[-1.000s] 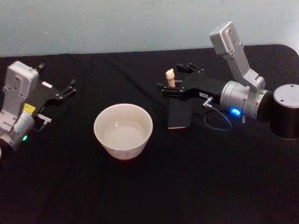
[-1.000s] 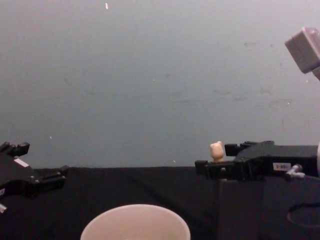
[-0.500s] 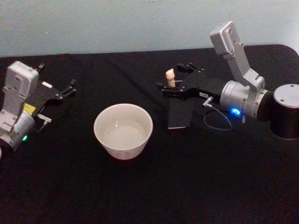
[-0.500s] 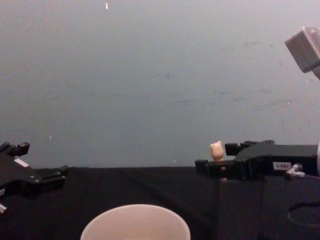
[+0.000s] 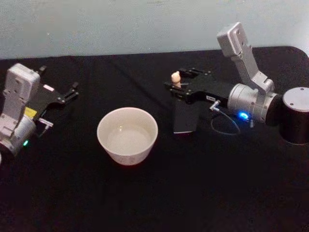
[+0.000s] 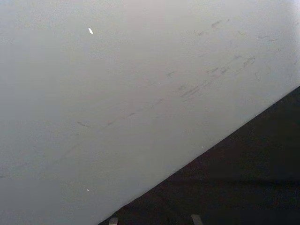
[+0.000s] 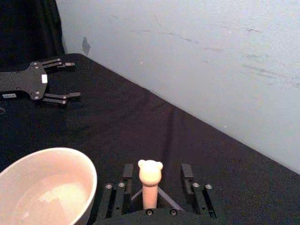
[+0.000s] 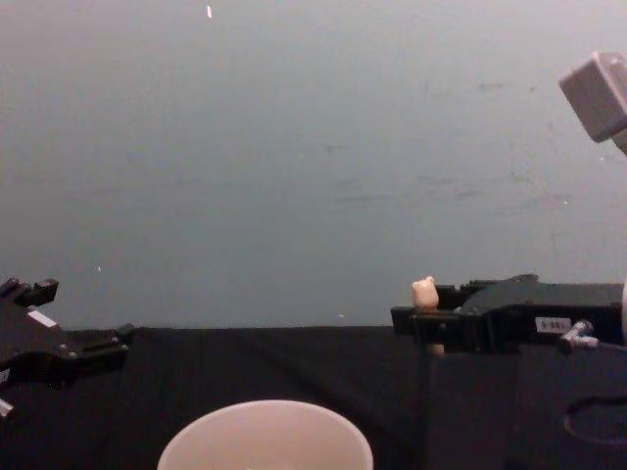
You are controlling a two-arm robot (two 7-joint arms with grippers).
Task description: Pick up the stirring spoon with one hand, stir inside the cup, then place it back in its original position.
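Observation:
The stirring spoon stands upright in the dark square holder box, its pale knobbed handle sticking out of the top. My right gripper is level with the handle, one finger on each side. In the right wrist view a small gap shows between each finger and the handle, so the gripper is open. The cream cup sits left of the box and holds a pale liquid. My left gripper rests open at the far left of the table.
The black table ends at a pale wall behind. A dark cable loops beside the box. My right arm's black cylindrical joint stands at the right edge. Between the cup and the left gripper is open cloth.
My right gripper's fingers have drawn closer together around the spoon handle. The spoon, cup, box and left arm have stayed where they were.

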